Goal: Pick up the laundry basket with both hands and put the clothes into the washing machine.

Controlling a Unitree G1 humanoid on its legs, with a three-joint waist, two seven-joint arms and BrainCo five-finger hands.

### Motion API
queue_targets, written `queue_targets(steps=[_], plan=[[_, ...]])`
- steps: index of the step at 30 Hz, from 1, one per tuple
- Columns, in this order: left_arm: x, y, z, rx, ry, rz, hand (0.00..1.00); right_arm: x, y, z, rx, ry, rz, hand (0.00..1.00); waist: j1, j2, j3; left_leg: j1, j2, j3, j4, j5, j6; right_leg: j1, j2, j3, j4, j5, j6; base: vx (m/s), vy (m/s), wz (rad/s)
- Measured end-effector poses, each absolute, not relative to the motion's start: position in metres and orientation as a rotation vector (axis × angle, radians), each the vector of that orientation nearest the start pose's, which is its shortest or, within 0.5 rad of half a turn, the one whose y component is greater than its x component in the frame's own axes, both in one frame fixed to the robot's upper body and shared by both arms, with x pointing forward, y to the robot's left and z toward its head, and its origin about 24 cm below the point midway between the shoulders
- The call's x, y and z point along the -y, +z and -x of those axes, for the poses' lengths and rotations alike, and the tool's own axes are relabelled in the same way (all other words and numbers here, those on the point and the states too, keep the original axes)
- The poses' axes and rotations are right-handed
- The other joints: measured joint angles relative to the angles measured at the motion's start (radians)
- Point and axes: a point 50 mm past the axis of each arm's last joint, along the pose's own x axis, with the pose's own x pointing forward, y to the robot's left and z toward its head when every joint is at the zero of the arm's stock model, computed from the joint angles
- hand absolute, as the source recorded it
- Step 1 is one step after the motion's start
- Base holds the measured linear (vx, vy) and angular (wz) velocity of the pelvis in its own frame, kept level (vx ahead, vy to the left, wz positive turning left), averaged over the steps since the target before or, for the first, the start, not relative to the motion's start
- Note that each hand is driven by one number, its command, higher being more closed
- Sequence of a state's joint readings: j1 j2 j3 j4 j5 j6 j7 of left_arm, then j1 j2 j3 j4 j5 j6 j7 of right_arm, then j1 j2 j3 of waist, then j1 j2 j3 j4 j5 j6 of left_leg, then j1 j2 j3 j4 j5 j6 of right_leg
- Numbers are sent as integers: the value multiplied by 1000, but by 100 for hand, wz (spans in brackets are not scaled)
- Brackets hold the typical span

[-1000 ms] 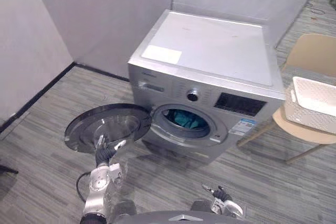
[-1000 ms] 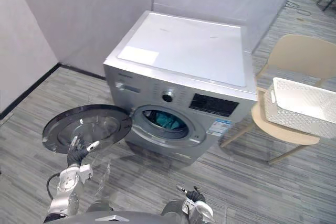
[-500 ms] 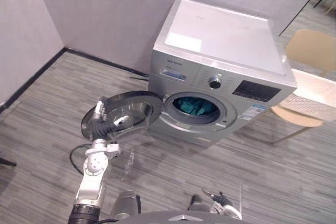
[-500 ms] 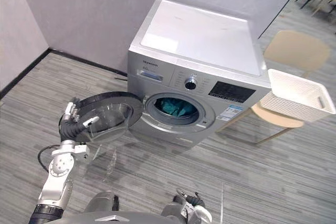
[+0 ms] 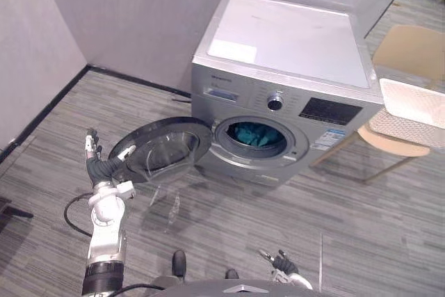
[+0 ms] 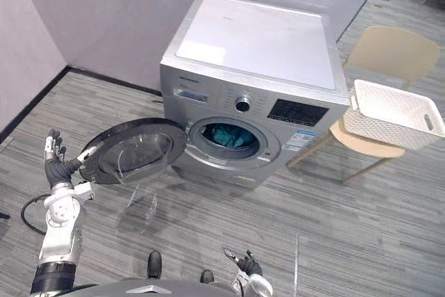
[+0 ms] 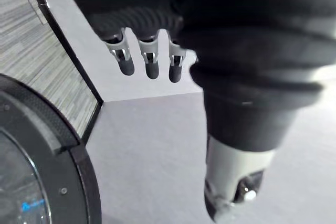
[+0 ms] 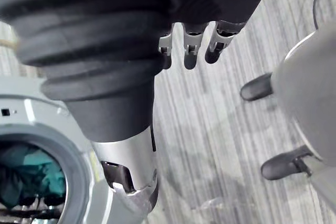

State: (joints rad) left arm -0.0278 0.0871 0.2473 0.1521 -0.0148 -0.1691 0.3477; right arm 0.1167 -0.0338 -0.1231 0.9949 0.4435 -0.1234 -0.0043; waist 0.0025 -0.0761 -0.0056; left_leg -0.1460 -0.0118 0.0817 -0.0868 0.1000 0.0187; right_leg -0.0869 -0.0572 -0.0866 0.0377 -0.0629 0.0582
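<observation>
The silver washing machine [image 5: 292,53] stands against the wall with its round door [image 5: 167,154] swung wide open to the left. Teal clothes [image 5: 255,134] lie in the drum and also appear as a teal bundle [image 8: 31,177] in the right wrist view. A white laundry basket [image 6: 393,113] rests on a beige chair [image 6: 389,53] to the right of the machine, far from both hands. My left hand [image 5: 97,168] is raised just left of the door's rim [image 7: 68,150], fingers [image 7: 149,61] straight, holding nothing. My right hand [image 5: 281,263] hangs low near the floor, open and empty.
Grey walls form a corner behind and to the left of the machine. Striped grey floor spreads in front of the machine. The chair's legs reach toward the machine's right side.
The camera has shifted. My left hand has come off the door's left rim and now stands a little to its left. The right hand stays low.
</observation>
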Motion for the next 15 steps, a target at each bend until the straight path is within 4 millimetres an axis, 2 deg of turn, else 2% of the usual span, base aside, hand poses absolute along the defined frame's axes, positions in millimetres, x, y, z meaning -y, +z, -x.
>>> queue_targets(steps=[1,2,4,5,6,8,9,10,11,12,14,15], plan=[[-246,38,-245,73,607,-63,0,188,-156,-99,-929,-425,-406,0,-2,-3,4,-4,4,2,0,2,-3,-4,5,3,-5,5,-2,-75,-53,-19],[-256,49,-254,103,641,-72,0,188,-156,-99,-926,-417,-410,0,-14,-16,15,-26,15,11,0,6,-8,-25,16,20,-14,22,-8,-120,-63,-38],[-277,89,-275,232,686,-115,0,187,-152,-107,-892,-403,-415,0,-8,-41,67,-79,39,42,6,19,-22,-79,37,50,-36,70,-12,-175,-57,-50],[-289,108,-283,283,717,-145,0,187,-150,-111,-875,-399,-418,0,-10,-50,79,-116,50,54,7,28,-16,-115,45,63,-47,99,-10,-187,-38,-56],[-305,135,-291,352,764,-180,0,186,-147,-115,-848,-401,-437,0,-14,-60,92,-157,69,70,7,36,-16,-159,61,85,-64,148,-5,-149,-28,-56],[-319,170,-302,434,808,-203,0,185,-145,-120,-826,-390,-444,0,-13,-63,133,-172,100,87,7,40,-14,-178,88,108,-86,220,4,-191,-24,-55],[-326,191,-310,474,829,-213,0,182,-144,-120,-823,-381,-447,0,-10,-60,140,-191,135,108,7,41,-13,-205,112,101,-88,258,-8,-228,-17,-71],[-330,210,-316,512,847,-205,0,180,-144,-121,-822,-365,-446,0,-1,-50,147,-213,173,131,8,42,-13,-236,116,58,-71,255,-22,-172,2,-66],[-331,219,-320,531,848,-184,0,179,-143,-122,-817,-361,-447,0,2,-50,147,-237,194,140,27,42,-13,-250,113,45,-65,268,-25,-100,39,-57],[-333,239,-326,567,845,-120,0,177,-141,-126,-798,-353,-457,0,0,-56,149,-306,232,140,102,28,-27,-271,99,43,-54,349,-18,-30,55,-32],[-337,260,-333,586,830,-67,0,172,-135,-136,-756,-323,-468,0,-5,-82,161,-373,267,136,177,8,-48,-294,114,78,-71,360,-6,-23,31,-27],[-339,262,-337,573,820,-37,0,170,-131,-141,-727,-312,-482,0,-7,-95,167,-401,284,139,210,4,-54,-304,125,77,-85,360,-6,-35,-2,-32]])
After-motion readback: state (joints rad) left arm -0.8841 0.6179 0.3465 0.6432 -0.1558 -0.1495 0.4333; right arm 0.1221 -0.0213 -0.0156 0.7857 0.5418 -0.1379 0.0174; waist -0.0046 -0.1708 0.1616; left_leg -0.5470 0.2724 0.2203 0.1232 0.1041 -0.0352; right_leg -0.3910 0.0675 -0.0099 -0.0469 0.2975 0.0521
